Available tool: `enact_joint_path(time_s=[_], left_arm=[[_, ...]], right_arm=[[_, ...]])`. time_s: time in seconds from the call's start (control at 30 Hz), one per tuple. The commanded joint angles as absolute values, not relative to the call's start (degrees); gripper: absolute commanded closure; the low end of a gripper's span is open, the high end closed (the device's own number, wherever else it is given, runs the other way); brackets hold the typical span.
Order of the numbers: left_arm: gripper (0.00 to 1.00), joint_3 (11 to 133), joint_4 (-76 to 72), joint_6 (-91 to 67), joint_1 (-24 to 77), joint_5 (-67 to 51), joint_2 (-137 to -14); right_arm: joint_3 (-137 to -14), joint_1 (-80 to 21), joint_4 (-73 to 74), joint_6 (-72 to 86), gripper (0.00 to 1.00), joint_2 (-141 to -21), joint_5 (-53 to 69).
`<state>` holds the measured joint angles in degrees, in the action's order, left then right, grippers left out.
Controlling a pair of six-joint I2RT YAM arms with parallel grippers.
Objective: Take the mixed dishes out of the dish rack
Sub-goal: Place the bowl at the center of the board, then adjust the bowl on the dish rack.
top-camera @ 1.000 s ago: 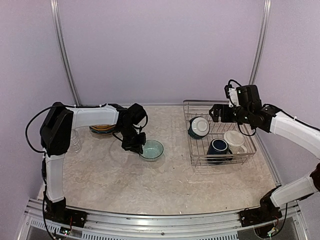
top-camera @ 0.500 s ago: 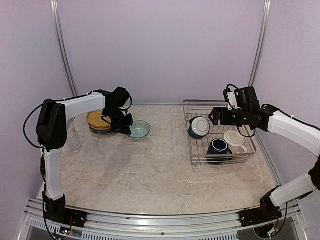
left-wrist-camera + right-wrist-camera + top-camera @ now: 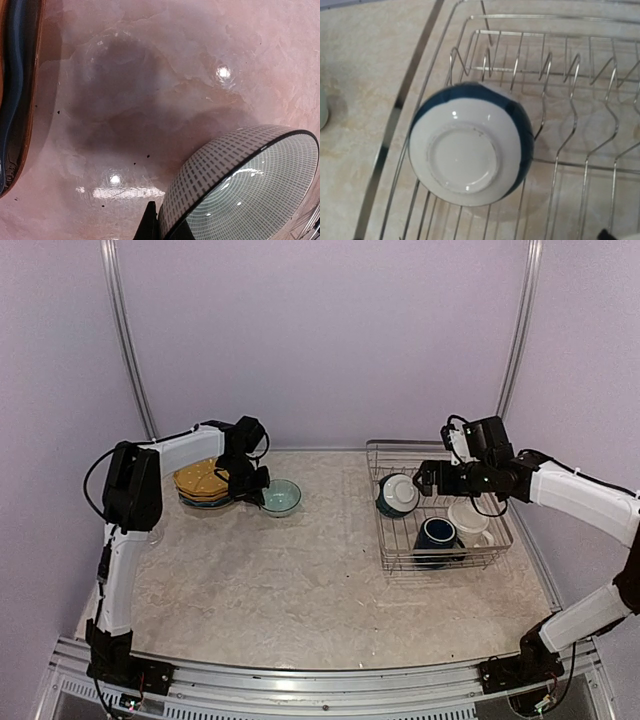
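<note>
Left claw: the left claw point(image 3: 258, 492) is pinching the rim of the pale green bowl point(image 3: 281, 497), narrow on it, just beside the stack of plates point(image 3: 200, 483) at the far left of the table point(image 3: 320, 590).
Bowl height: whether the pale green bowl is touching the table or hanging just above it, I cannot tell; the wrist view is showing it tilted.
Right claw: the right claw point(image 3: 428, 478) is hovering over the dish rack point(image 3: 400, 445), above the dark teal bowl point(image 3: 398, 494); it is standing wide open.
Rack contents: the dark teal bowl is lying base-up against the tines, with the navy mug point(image 3: 437, 533) and cream mug point(image 3: 468, 518) sitting nearer the front.
Risk, left side: letting go while the bowl is tilting could send it rocking into the plates.
Risk, right side: the round base is offering little to grip, so a descending claw could slide off, catch a tine, or knock the bowl into the mugs.
</note>
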<state>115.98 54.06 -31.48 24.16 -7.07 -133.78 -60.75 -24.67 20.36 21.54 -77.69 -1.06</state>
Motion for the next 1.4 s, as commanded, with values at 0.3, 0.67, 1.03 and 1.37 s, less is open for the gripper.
enact_joint_path(time_s=[0.3,0.67,1.03,1.37], left_arm=[[0.61,117.7,56.2,-28.9,23.1,-7.6,-133.9],[0.27,103.8,54.0,-29.4,24.6,-10.1,-110.4],[0.17,81.2,49.1,-35.8,33.6,-10.2,-88.8],[0.16,75.9,46.2,-41.5,39.5,-9.5,-82.2]], right_arm=[[-62.3,-24.2,23.2,24.0,0.00,-82.4,1.4],[-65.5,-25.5,23.4,24.6,0.00,-85.6,1.5],[-89.1,-25.9,36.0,21.0,0.02,-105.1,-6.4],[-110.9,-28.9,50.5,16.9,0.03,-122.2,-14.1]])
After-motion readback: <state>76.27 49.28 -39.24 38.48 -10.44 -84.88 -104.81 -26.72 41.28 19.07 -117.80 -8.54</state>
